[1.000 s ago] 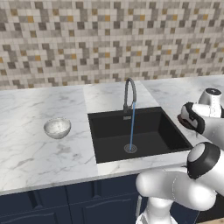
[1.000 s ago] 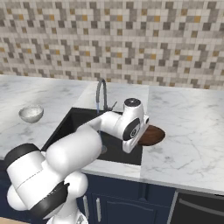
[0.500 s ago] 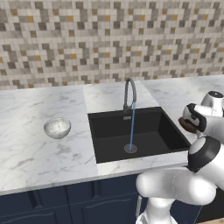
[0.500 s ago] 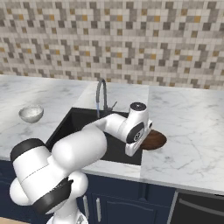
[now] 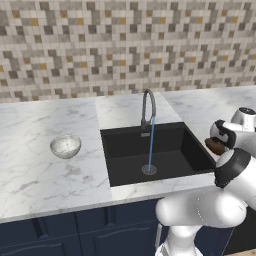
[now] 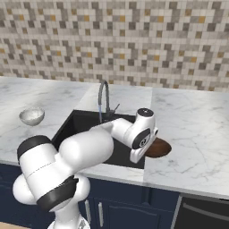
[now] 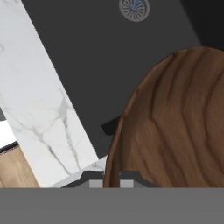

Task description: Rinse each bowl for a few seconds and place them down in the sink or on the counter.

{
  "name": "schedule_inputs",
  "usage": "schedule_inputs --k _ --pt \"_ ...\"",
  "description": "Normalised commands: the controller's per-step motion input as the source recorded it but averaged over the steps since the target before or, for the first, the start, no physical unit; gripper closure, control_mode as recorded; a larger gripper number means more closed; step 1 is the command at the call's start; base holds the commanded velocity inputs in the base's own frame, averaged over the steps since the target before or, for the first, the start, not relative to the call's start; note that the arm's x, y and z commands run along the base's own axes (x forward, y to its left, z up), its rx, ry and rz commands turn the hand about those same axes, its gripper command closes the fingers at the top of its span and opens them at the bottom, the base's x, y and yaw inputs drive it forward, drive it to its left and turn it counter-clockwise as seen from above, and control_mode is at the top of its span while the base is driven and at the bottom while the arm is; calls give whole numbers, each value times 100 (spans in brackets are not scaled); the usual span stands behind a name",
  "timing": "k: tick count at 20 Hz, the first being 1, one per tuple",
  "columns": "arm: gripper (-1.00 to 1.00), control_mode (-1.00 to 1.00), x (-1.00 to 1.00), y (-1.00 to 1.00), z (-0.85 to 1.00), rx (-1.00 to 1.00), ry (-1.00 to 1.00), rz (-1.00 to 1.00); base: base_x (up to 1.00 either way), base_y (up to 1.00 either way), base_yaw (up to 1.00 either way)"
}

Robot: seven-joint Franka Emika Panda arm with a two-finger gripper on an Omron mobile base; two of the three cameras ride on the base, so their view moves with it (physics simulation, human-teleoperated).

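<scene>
Sink drain [image 7: 134, 8] beyond brown bowl [image 7: 175, 127]

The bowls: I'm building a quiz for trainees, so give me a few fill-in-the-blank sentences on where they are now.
The speckled bowl sits on the counter, on the ____ side of the sink in the left base view.
The gripper is shut on the ____ bowl.
Water runs from the ____.

Missing: left; brown; faucet

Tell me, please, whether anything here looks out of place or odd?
Mostly the faucet: water streams into the sink with nothing beneath it. The brown bowl, rim gripped, is off at the sink's right edge.
</scene>
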Motion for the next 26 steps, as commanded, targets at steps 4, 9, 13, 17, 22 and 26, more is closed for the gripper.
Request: schedule_inputs --k 4,9,13,17,22,26 --pt "100 -100 0 -11 -21 1 4 -1 0 0 0" --pt "100 -100 0 -15 -20 1 4 0 0 0 0" --pt "100 -100 0 -16 -19 0 2 0 0 0 0" --pt "100 -100 2 -9 -21 0 1 0 0 0 0" --pt "100 -100 5 -10 -20 0 2 0 0 0 0" --pt "100 -100 4 -9 -23 0 3 0 0 0 0"
